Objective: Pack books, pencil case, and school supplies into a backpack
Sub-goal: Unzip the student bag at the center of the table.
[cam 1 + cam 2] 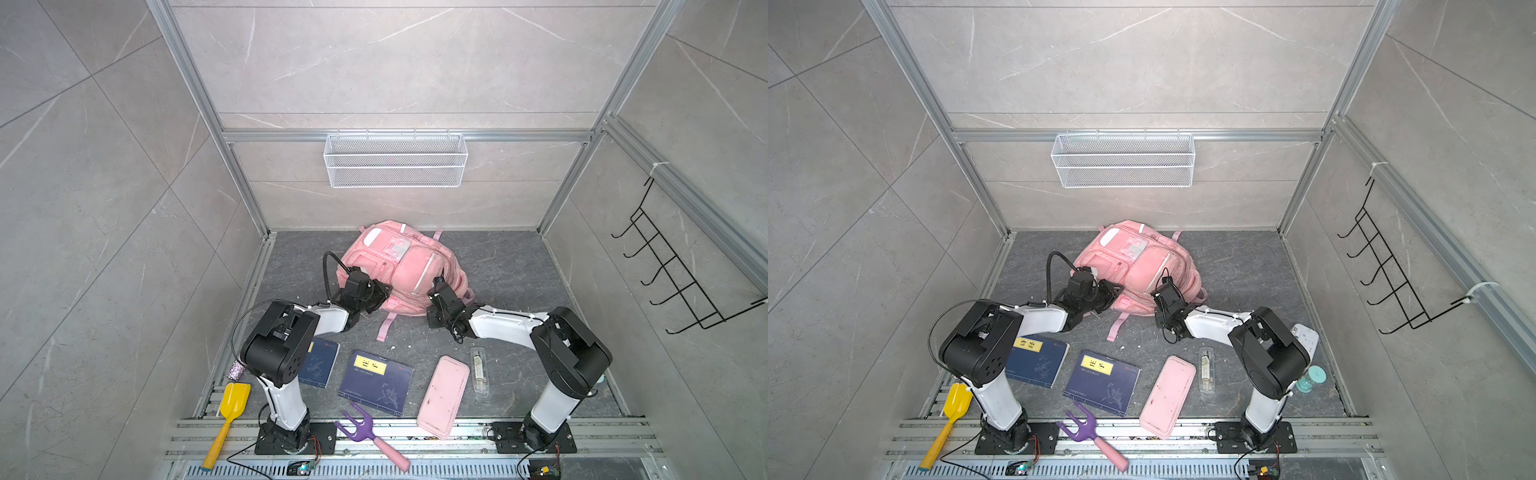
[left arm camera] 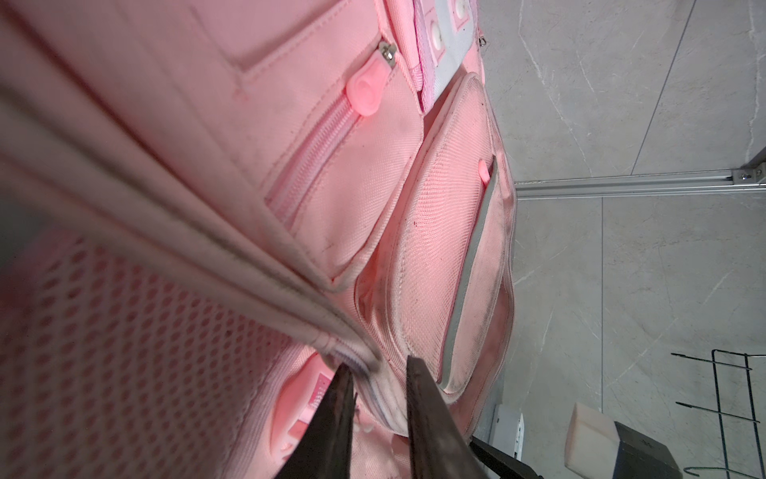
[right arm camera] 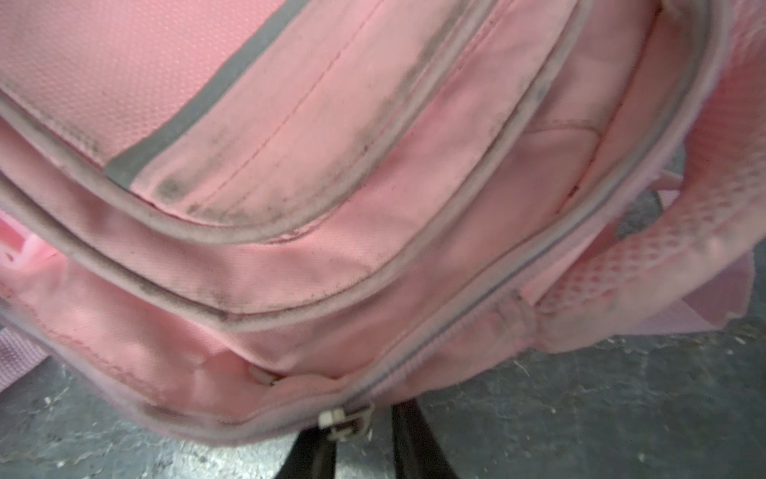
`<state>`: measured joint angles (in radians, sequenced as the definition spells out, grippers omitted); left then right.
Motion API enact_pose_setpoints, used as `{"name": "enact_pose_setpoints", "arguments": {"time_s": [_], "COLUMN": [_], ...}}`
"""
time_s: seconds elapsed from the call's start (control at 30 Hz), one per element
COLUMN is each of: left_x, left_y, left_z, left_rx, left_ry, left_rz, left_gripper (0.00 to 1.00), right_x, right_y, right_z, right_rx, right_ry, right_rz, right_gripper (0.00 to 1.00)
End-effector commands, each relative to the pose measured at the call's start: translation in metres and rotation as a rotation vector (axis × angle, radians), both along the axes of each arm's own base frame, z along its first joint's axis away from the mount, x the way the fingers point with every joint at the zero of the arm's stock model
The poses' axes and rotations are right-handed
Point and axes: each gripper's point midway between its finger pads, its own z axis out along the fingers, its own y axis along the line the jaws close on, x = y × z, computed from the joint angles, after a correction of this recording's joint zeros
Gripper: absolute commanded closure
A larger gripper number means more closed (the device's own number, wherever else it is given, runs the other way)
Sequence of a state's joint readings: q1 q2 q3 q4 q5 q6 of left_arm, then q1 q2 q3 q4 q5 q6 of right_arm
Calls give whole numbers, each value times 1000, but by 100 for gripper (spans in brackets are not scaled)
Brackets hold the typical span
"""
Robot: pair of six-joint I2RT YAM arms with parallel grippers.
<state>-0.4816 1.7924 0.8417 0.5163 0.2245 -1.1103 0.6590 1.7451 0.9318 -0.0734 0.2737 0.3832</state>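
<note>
The pink backpack (image 1: 399, 266) (image 1: 1133, 266) lies front up at the back of the floor. My left gripper (image 1: 380, 297) (image 2: 377, 365) is part open around its piped edge (image 2: 248, 265) at the near left, with fabric between the fingers. At the backpack's near right edge, my right gripper (image 1: 436, 280) (image 3: 360, 423) has its jaws narrowly apart around the zip slider (image 3: 344, 419), and floor shows in the gap. Two navy books (image 1: 319, 362) (image 1: 376, 382), the pink pencil case (image 1: 444, 395) and the clear school supplies packet (image 1: 480, 374) lie on the floor in front.
A purple fork (image 1: 357, 430) and a yellow shovel (image 1: 232, 405) lie on the front rail. A wire basket (image 1: 395, 160) hangs on the back wall, and a black hook rack (image 1: 681, 274) on the right wall. A white device (image 1: 1306, 336) and a teal object (image 1: 1312, 378) sit behind the right arm.
</note>
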Motion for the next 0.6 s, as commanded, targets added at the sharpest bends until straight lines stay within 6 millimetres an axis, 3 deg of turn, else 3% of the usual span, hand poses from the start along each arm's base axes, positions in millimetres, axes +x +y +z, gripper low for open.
{"name": "enact_pose_setpoints", "arguments": {"time_s": [0.0,0.1,0.33,0.57], "left_x": [13,15,22,36], "left_y": [-11,-12,-15,-20], "left_z": [27,28,29,33], "left_rx": [-53,-55,-75,-143], "left_ry": [-78,-79,-81,-97], "left_rz": [-27,-25,-12,27], "left_gripper": [75,74,75,75], "right_x": [8,4,-18,-39], "right_y": [4,3,2,25], "right_z": [9,11,19,12], "right_rx": [-5,-9,-29,-14], "right_ry": [-34,-32,26,134], "right_rz": [-11,-5,20,103], "right_gripper": [81,88,93,96]}}
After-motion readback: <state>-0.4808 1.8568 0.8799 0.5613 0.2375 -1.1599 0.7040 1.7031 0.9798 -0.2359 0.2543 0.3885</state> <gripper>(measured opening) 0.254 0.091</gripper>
